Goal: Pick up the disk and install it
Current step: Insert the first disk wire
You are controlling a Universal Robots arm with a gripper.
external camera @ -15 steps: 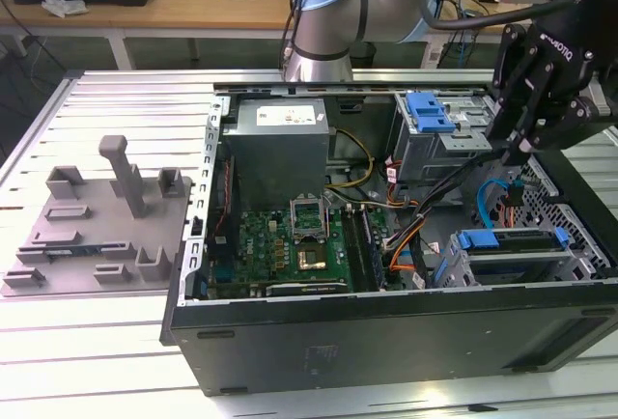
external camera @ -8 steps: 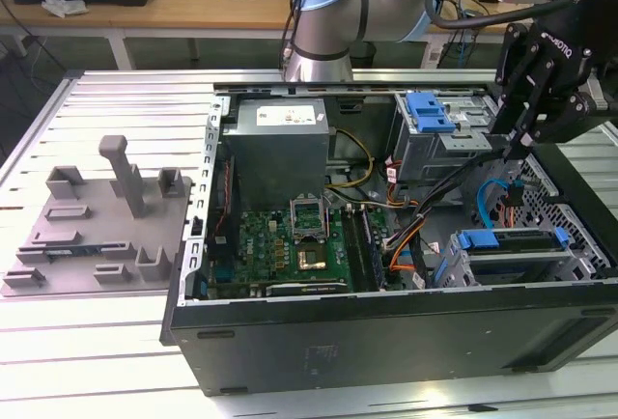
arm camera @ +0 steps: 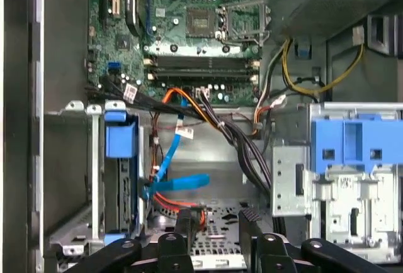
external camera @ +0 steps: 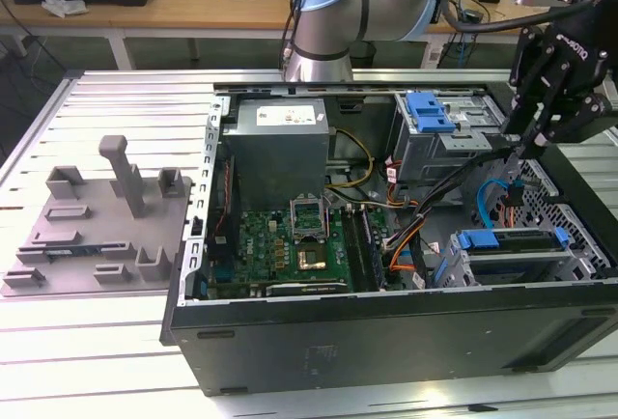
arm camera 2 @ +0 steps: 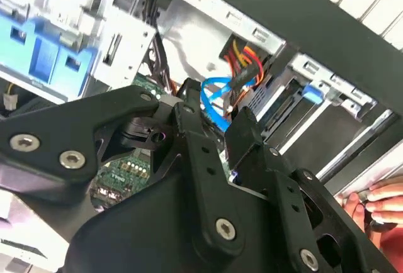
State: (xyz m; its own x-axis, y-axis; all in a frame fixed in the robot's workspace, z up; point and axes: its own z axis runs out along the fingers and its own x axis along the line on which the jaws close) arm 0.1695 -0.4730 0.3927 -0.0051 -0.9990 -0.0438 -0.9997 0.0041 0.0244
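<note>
The arm [external camera: 357, 4] is cut by the exterior view's top edge; the hand [external camera: 526, 144] runs off the exterior view's right. The disk [external camera: 512, 240] sits sunk in the computer case [external camera: 386, 342], label hidden; the blue strip appears to be its frame. In the first wrist view, the power supply [arm camera: 296, 2] is cut at the edge. In the second wrist view, the hand's body masks much of the circuit board [arm camera 2: 119, 175]; a person's fingers [arm camera 2: 381, 196] are cut off.
</note>
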